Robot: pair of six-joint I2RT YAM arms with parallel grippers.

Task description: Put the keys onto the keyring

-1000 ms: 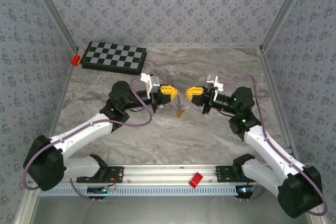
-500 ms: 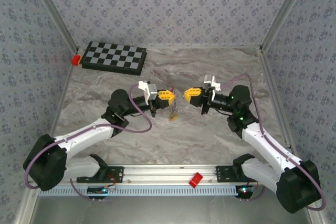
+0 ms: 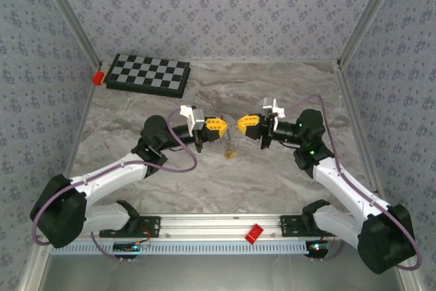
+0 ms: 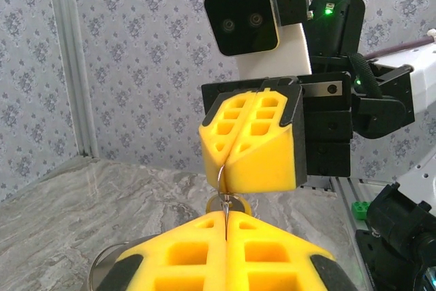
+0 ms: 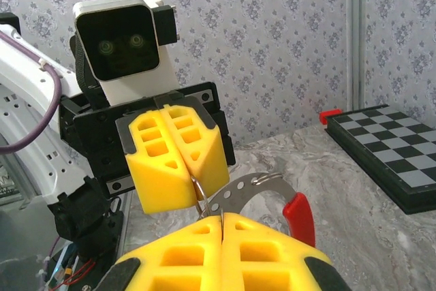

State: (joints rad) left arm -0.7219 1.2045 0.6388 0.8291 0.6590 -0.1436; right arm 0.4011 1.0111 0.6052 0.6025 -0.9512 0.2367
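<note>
Wrist cameras catch what the overhead one blurs. From the right wrist, the keyring [image 5: 245, 185] shows as a grey arc sweeping right to its red sleeve. Its wire runs from the closed seam of the left gripper [image 5: 182, 168] down into the seam of the right gripper [image 5: 221, 230]. Both pairs of jaws are pressed together on that wire.

From the left wrist the ring is seen as a curved grey band at lower left, behind the left gripper's fingers, with the red sleeve hidden.

From above, the grippers meet tip to tip over the middle of the table [image 3: 272, 182]. The keys [image 3: 231, 149] appear as a small yellowish cluster just nearward of the gap, long axis towards the near edge. Their number, and whether they dangle or touch the marble, are too small to make out.
</note>
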